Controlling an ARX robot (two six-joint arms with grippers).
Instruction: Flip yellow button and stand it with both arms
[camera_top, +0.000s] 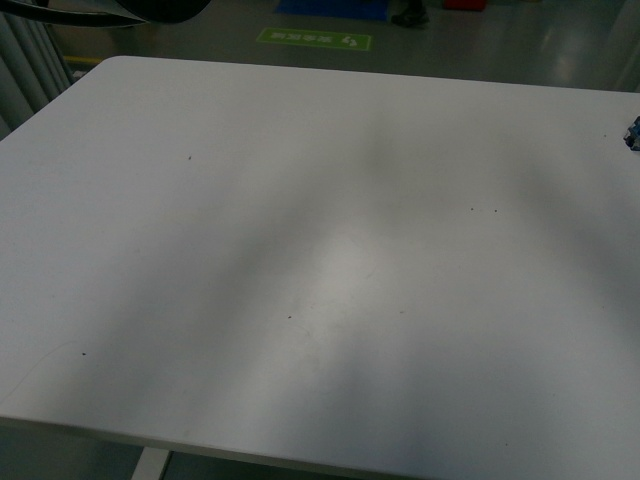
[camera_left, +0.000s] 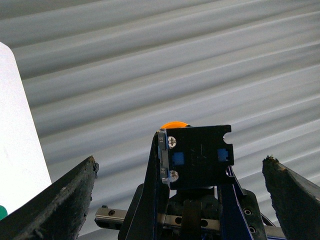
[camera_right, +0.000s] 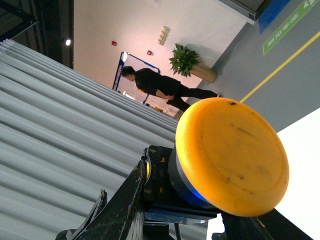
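Yellow button (camera_left: 197, 157) is absent from the front view; only the white bench (camera_top: 300, 250) shows, a blue speck (camera_top: 633, 133) at its 3 o'clock edge. Left wrist view: the left gripper (camera_left: 180, 162) gapes, fingers (camera_left: 70, 200) clear of the yellow button, held aloft by the right gripper (camera_left: 194, 167). Right wrist view: those fingers (camera_right: 127, 205) clamp its black body. Probably light, rigid, slick; take the flat body sides. No containers.

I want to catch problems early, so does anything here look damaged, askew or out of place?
Two things. The round yellow-orange cap of the push-button switch carries dark scuffs and specks. The open left hand has black fingertips that look chipped and ragged. The switch is off the white table, clamped in the right hand.
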